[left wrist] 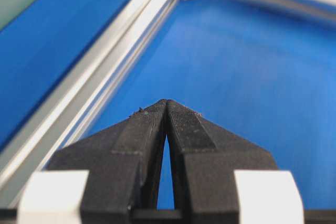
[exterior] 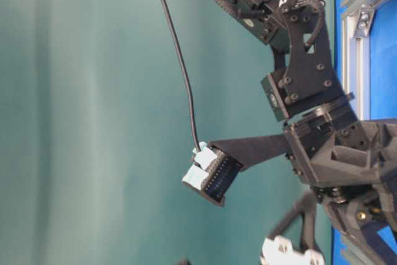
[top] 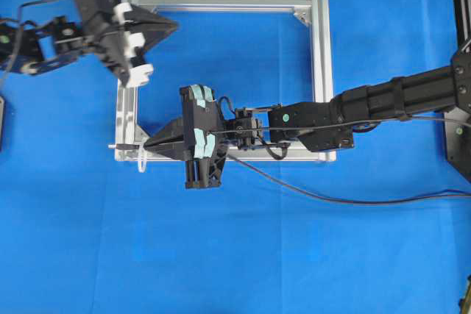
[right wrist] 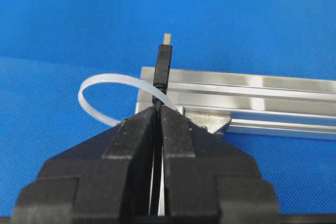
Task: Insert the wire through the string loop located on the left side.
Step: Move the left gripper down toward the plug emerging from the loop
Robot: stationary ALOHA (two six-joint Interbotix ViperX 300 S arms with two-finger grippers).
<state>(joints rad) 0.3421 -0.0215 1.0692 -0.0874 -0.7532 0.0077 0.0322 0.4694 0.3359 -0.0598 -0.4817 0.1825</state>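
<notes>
my right claw [right wrist: 158, 113] is clamped shut on the wire [right wrist: 163, 66] just behind its plug, which pokes out past the white string loop [right wrist: 100, 95] at the near-left corner of the silver frame [top: 321, 49] on the blue counter [top: 235, 255], while my left claw [left wrist: 166, 104] hangs closed and empty over the frame's far-left corner.

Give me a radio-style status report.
Right gripper shut on wire. Left gripper shut, empty. Plug beside string loop; threading unclear.
</notes>
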